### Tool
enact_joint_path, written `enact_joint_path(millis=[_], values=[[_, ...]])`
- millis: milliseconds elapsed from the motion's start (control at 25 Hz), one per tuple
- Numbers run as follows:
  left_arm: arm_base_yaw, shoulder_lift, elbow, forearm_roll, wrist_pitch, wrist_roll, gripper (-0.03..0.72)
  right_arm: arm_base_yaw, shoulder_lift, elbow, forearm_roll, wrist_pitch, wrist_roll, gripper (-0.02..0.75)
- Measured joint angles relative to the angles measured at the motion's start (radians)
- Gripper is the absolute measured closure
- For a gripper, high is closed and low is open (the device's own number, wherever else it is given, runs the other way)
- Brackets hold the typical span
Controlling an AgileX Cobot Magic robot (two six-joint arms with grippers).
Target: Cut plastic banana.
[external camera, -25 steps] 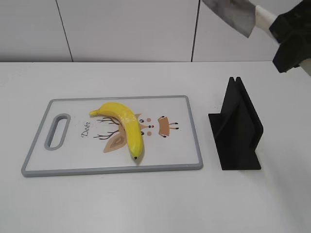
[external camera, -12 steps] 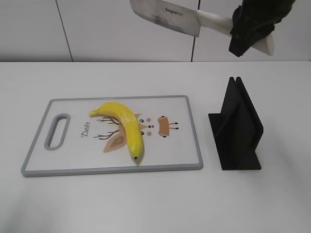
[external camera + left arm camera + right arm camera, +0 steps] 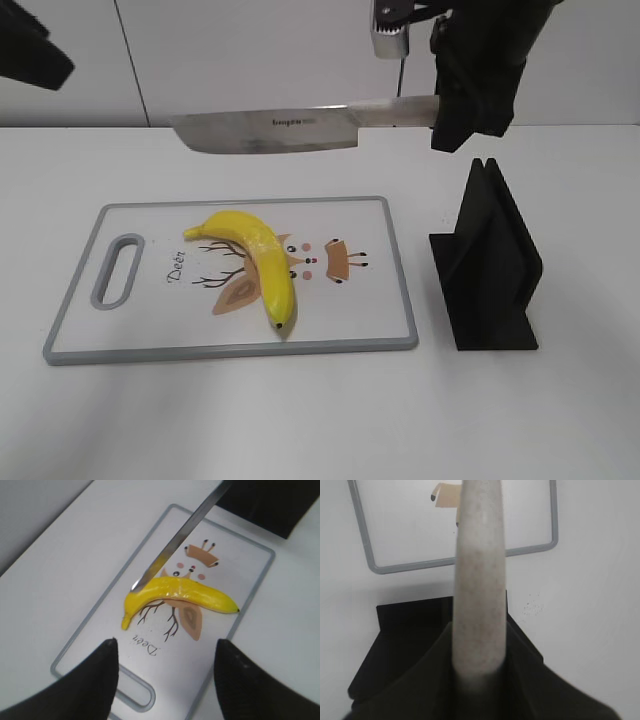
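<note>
The yellow plastic banana (image 3: 255, 260) lies whole on the grey-rimmed cutting board (image 3: 230, 350), curving from the middle toward the front edge. My right gripper (image 3: 465, 100) is shut on the pale handle of a cleaver-type knife (image 3: 270, 130). It holds the blade level in the air, pointing left, above the board's far edge and well above the banana. In the right wrist view the handle (image 3: 479, 580) fills the jaws (image 3: 479, 650). My left gripper (image 3: 165, 645) is open and empty, high above the board's handle end. There the blade (image 3: 180, 540) hangs over the banana (image 3: 185, 592).
A black knife stand (image 3: 490, 265) stands on the white table to the right of the board, below my right gripper; it also shows in the right wrist view (image 3: 405, 630). The board has a handle slot (image 3: 118, 270) at its left end. My left arm (image 3: 30, 55) shows at top left.
My right gripper has swung the knife from the upper right down and to the left, turning the blade level over the board. My left arm has come into the exterior view at top left.
</note>
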Motion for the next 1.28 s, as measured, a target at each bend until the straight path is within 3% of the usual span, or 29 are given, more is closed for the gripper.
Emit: enact_joint_path(millis=[160,400,640,760,960,1000,1280], values=[[-0.052,0.136,-0.094,-0.035,0.046,0.118,0.119,0.0,0.042,-0.002,0.04,-0.031,-0.121,0.57],[-0.169,0.286,-0.13,0.056,0.031,0.194,0.119,0.0,0.093,-0.006,0.091,-0.036,-0.18,0.57],[-0.19,0.404,-0.132,0.097,-0.022,0.199,0.136,0.0,0.101,-0.02,0.15,-0.04,-0.194,0.57],[-0.19,0.439,-0.132,0.101,-0.053,0.199,0.227,0.001,0.101,-0.02,0.165,-0.041,-0.206,0.57],[-0.191,0.466,-0.132,0.1,-0.093,0.201,0.592,0.001,0.101,-0.02,0.166,-0.057,-0.209,0.57],[-0.191,0.465,-0.132,0.1,-0.096,0.202,0.632,0.001,0.101,-0.02,0.166,-0.062,-0.209,0.57],[-0.191,0.482,-0.132,0.117,-0.112,0.216,0.673,0.0,0.131,-0.023,0.165,-0.092,-0.219,0.57]])
